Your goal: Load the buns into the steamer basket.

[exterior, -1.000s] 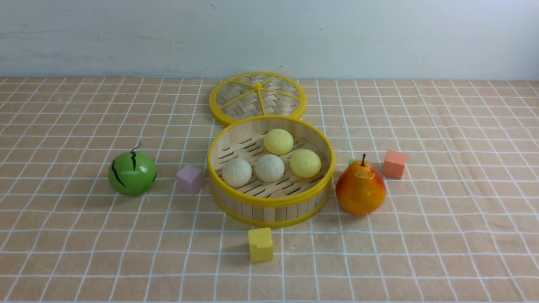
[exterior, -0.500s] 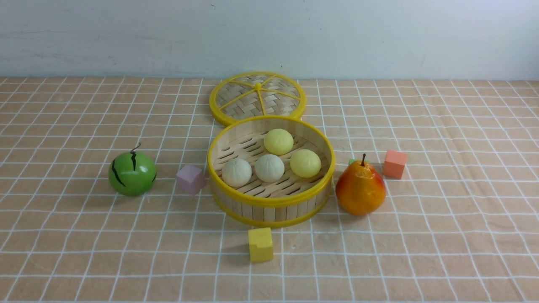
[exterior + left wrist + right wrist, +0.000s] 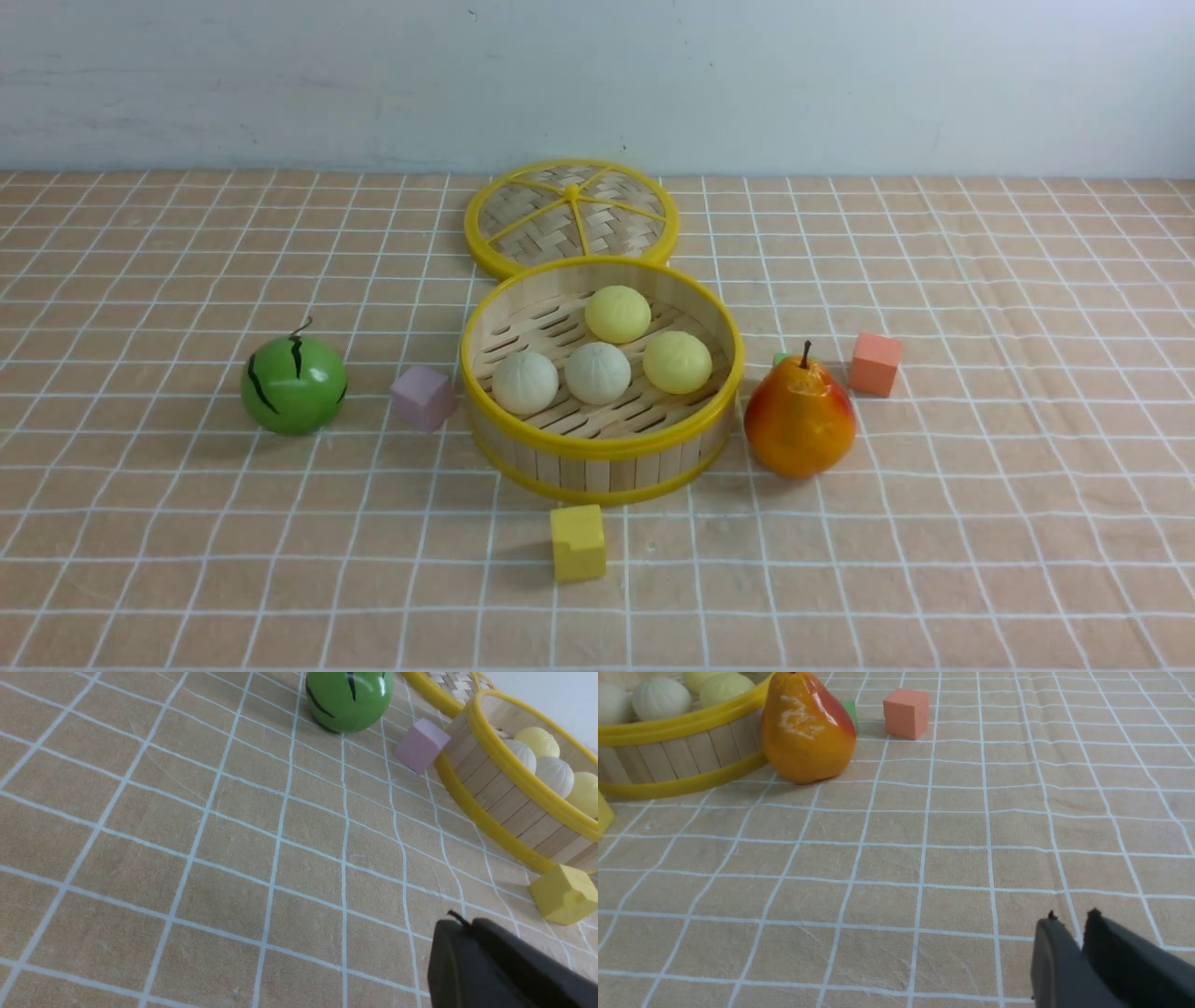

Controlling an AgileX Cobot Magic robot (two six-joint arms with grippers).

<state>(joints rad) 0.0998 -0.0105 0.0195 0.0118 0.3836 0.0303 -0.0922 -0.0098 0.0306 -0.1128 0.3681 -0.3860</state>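
Buns, two small pleated off-white balls (image 3: pixel 526 383) (image 3: pixel 598 373) and two pale yellow ones (image 3: pixel 618 315) (image 3: pixel 677 362), are sitting inside the round yellow-rimmed bamboo steamer basket (image 3: pixel 603 448), pleats facing up, no obvious long axis on any. Left gripper (image 3: pixel 460 921) is hanging over the table, fingers nearly together; right gripper's (image 3: pixel 1073 919) fingers are showing a narrow gap, holding nothing.

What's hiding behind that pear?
A green block sits behind the pear. Only part of it shows; the pear covers the rest, so its full shape can't be seen.
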